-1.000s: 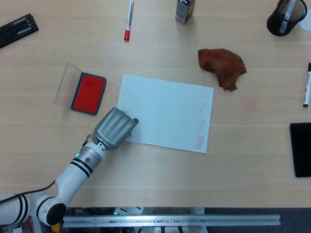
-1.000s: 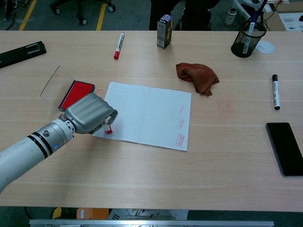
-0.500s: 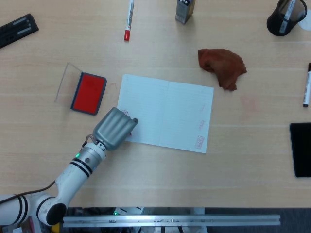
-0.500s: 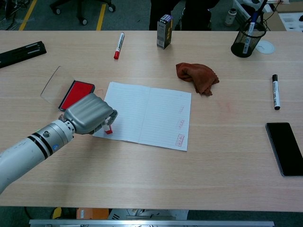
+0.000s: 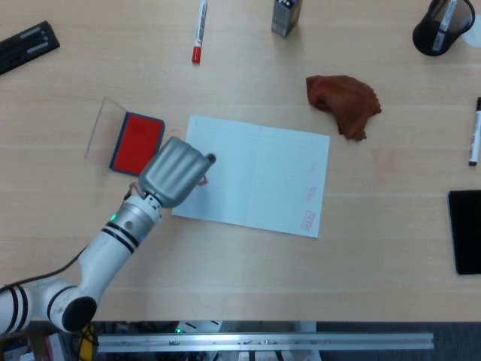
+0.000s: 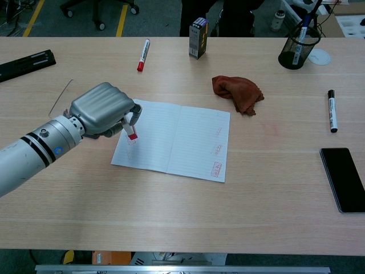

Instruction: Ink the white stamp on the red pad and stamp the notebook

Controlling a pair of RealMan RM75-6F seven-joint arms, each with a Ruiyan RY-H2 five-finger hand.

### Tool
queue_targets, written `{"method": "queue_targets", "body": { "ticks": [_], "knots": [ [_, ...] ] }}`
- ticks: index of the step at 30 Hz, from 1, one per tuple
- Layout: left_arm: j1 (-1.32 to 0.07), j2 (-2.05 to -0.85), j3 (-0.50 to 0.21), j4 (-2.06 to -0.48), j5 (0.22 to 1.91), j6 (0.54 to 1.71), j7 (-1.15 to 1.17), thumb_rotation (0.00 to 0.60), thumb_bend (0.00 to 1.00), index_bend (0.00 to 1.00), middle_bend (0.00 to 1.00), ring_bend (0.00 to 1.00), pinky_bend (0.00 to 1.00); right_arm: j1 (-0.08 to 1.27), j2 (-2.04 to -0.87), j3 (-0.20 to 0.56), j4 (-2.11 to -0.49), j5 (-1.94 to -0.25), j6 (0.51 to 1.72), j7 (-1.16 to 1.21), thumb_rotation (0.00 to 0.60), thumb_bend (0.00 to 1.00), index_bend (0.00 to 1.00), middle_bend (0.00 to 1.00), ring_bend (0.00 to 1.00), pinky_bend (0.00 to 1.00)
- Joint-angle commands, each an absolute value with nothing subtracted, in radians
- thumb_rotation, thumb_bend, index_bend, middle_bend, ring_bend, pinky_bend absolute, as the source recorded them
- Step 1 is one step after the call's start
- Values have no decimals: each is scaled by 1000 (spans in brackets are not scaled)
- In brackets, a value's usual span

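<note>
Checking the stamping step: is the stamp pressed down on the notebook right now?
No, in the chest view the stamp, held by the left hand, hangs above the notebook.

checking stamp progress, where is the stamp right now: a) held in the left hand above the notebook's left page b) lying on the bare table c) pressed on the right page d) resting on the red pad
a: the left hand holds the stamp lifted above the notebook, over its left page.

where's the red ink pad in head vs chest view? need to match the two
Head view: red ink pad lies left of centre, just left of the notebook, beside the left hand.
Chest view: not visible; the left hand covers that spot.
Shared landmark: the notebook, with the brown cloth beyond its far right corner.
</note>
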State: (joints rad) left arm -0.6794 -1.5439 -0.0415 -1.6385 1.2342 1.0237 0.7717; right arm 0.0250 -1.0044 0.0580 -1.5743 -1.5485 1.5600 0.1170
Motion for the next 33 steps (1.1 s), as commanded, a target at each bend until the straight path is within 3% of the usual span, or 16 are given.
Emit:
{"method": "queue_targets", "body": {
  "ticks": [1,17,33],
  "knots": [
    [-703,-1538,-69,-1626,1206,1000,756,600,383,622,1000,1000,1000,26,-1006,58,-1575,-1550,1560,116,600,187,403,489,417,522],
    [-745,-1667,-67,-1387,1177,957,727,600,383,625,1000,1000,1000,27,-1001,60,-1588,-1542,1551,98,600,187,403,489,417,522],
    [-762,-1752,-59,-1267,1156,936,741,600,383,625,1000,1000,1000,19,-995,58,-1594,-1536,1555,89,600,187,403,489,417,522]
  ]
}}
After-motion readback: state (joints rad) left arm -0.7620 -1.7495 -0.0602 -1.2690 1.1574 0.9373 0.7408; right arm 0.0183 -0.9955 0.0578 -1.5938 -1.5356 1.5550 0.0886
